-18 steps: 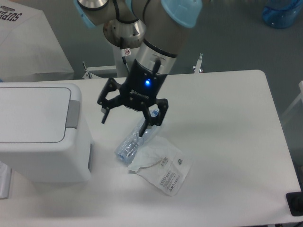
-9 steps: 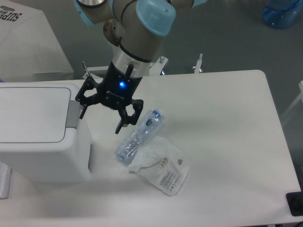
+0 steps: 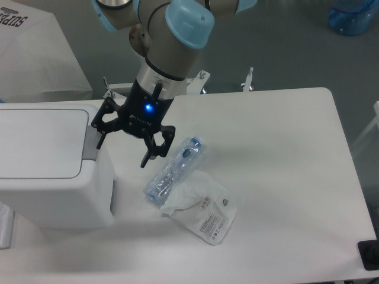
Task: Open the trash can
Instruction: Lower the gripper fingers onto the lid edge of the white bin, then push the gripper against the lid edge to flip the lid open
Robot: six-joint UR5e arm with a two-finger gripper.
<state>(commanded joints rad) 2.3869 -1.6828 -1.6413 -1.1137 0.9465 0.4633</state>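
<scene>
We hang beside the trash can point(image 3: 50, 163)
Our gripper point(image 3: 122, 145) tilts down-left, fingers spread wide and empty, by the grey button strip point(image 3: 91, 142)

Table point(image 3: 284, 154): trash can point(image 3: 47, 171), bottle point(image 3: 174, 170), pouch point(image 3: 204, 212)

White bench point(image 3: 284, 136) w/ rounded corners is filling most of the view. Grey floor point(image 3: 284, 41) is showing behind it. Blue water jug point(image 3: 353, 16) is sitting top right; white cloth-covered stand w/ printed letters point(image 3: 35, 53) top left.
</scene>
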